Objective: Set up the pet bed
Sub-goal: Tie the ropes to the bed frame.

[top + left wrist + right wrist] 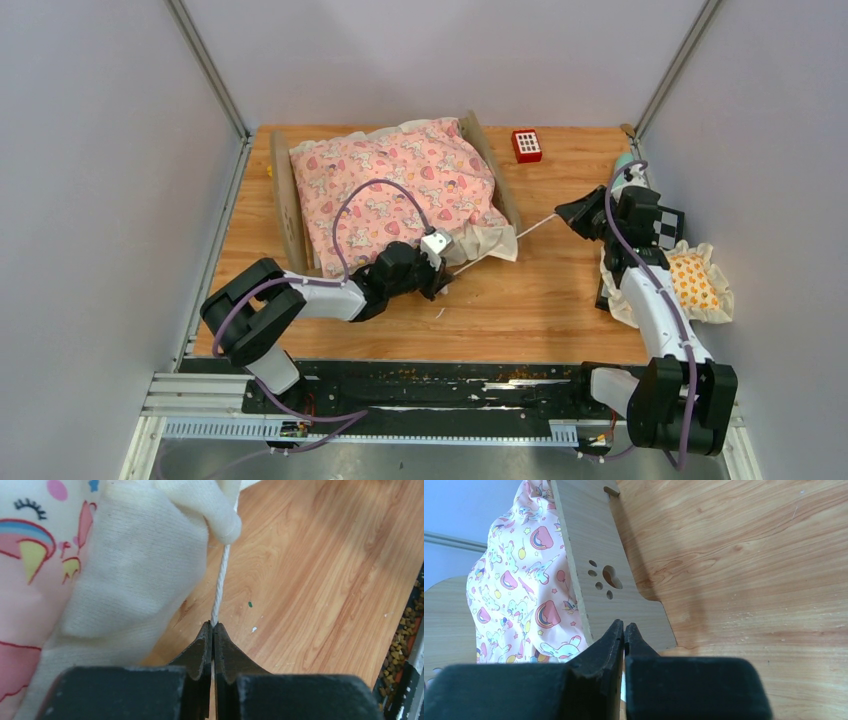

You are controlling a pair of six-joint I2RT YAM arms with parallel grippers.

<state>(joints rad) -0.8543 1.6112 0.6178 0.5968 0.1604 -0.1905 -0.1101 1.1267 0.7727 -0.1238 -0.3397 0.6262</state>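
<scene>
On the pet bed [289, 205], pink quilt [400, 150] lies rumpled.

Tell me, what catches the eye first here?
A pink unicorn quilt lies heaped on a little wooden bed at the table's far side. A thin white cord stretches from the quilt's near corner, pinched in the shut left tool and running up to the shut right tool. An orange pillow lies under the right arm.
</scene>
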